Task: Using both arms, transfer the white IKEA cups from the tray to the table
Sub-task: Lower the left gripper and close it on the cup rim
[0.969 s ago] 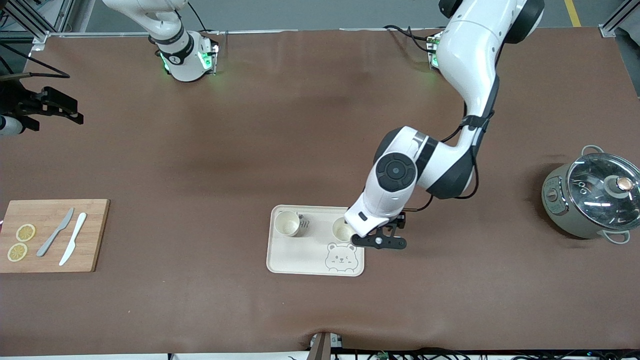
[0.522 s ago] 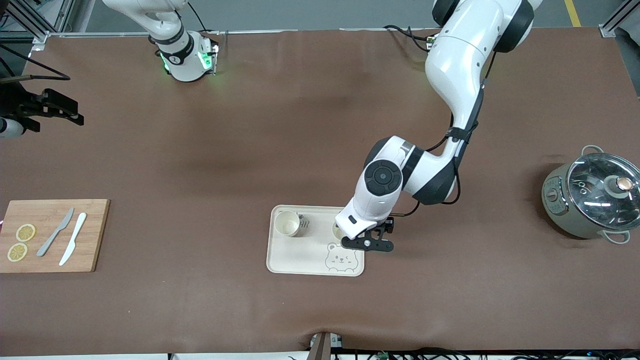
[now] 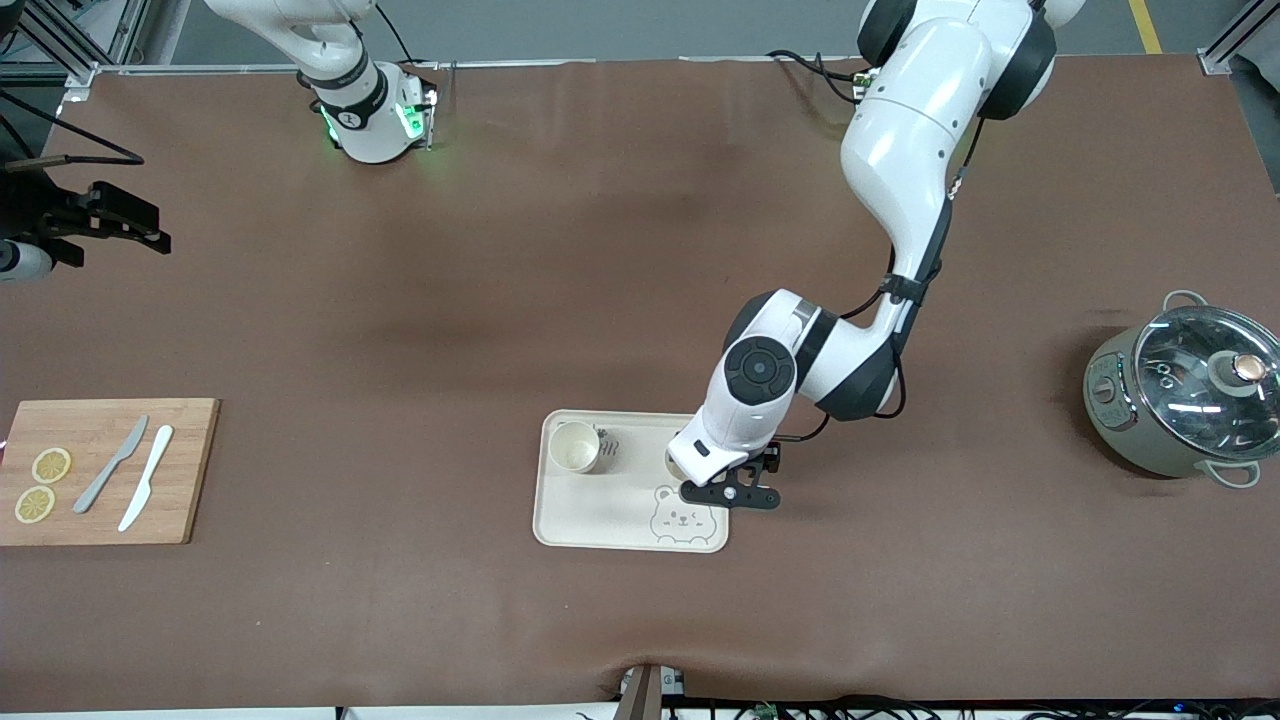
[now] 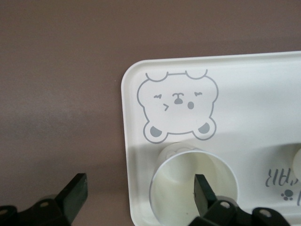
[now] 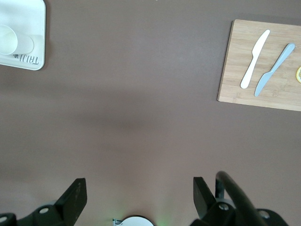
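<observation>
- The left gripper [image 4: 138, 195] hung low over the bear tray [image 3: 600, 510], at the tray's edge toward the left arm's end of the table, its fingers spread wide and holding nothing.
- One finger [image 4: 203, 193] was above the mouth of a white IKEA cup [image 4: 193, 188]; the other finger stood outside the tray's edge, over the brown table [image 3: 400, 300].
- That cup stood upright on the tray, beside the printed bear face [image 4: 178, 104].
- The second white IKEA cup [image 3: 576, 446] stood upright in the tray's corner toward the right arm's end, farther from the front camera than the bear face, the two cups apart.
- The right gripper [image 5: 136, 197] waited high over bare table, well apart from the tray, fingers open and empty.
- Well apart from the tray, a cutting board [image 3: 105, 470] lay toward the right arm's end and a grey lidded pot [image 3: 1185, 395] toward the left arm's end.
</observation>
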You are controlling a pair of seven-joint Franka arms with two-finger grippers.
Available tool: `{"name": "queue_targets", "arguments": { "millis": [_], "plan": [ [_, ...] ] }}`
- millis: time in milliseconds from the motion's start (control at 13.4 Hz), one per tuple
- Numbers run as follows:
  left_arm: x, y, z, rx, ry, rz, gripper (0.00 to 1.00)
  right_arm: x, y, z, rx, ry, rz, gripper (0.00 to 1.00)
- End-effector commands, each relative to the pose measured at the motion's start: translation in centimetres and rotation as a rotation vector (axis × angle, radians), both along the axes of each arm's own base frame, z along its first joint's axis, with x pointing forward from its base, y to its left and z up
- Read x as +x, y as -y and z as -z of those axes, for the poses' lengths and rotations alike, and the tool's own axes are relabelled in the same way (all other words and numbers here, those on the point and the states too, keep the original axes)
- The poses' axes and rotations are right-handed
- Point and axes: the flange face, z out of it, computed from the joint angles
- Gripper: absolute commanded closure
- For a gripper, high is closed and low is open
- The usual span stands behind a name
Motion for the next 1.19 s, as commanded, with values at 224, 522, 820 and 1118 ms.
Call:
{"name": "queue_targets", "arguments": {
  "millis": [224, 522, 820, 1118],
  "plan": [
    [-0.3, 1.5, 2.2, -0.024, 0.014, -0.045, 0.0, 0.2, 0.1, -0.3, -0.002, -0.005, -0.013, 0.0],
    [-0.8, 2.1, 2.6, -0.026, 0.015, -0.052, 0.0, 0.2, -0.5, -0.4, -0.002, -0.003, -0.019, 0.0],
    [-0.8, 2.1, 2.9, -0.024, 0.012, -0.05, 0.0, 0.4, -1.6, -0.3, -0.005, -0.003, -0.045, 0.0],
    [-0.5, 1.7, 3.0, -0.023, 0.011, -0.056, 0.51, 0.5, -1.1, 0.1, -0.005, -0.014, -0.034, 0.0]
  ]
}}
